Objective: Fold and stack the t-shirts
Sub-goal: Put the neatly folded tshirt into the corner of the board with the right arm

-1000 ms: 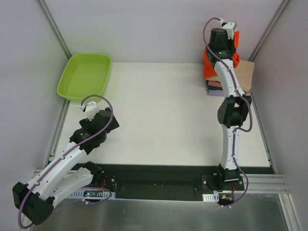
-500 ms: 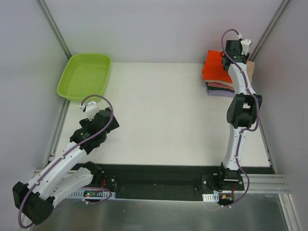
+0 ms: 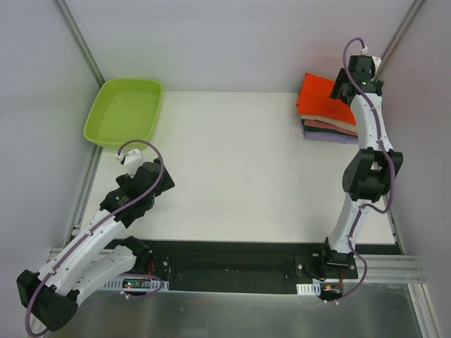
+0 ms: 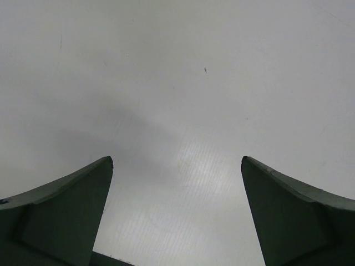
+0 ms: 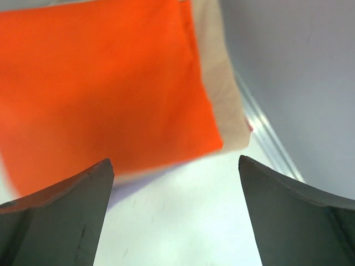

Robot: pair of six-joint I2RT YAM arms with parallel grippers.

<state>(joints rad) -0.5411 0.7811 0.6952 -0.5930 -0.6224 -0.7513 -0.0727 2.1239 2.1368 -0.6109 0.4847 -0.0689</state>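
Orange shirt (image 3: 318, 97) folded flat, lying on top of a stack (image 3: 325, 128) at the far right corner of the tabletop (image 3: 239, 169). Directly beneath it a tan shirt (image 5: 219, 83), one edge sticking out past the orange. Lower down, seen from the top view, a salmon shirt (image 3: 316, 125) and a purple shirt (image 3: 328, 137) at the bottom. Right end effector (image 5: 175, 159) raised over the stack on the side nearest the wall, jaws wide apart, gripping nothing, clear of the cloth. Left end effector (image 4: 177, 158) over bare tabletop at the near left, likewise spread and empty, well apart from the shirts. Tub (image 3: 124, 110) at the far left corner.
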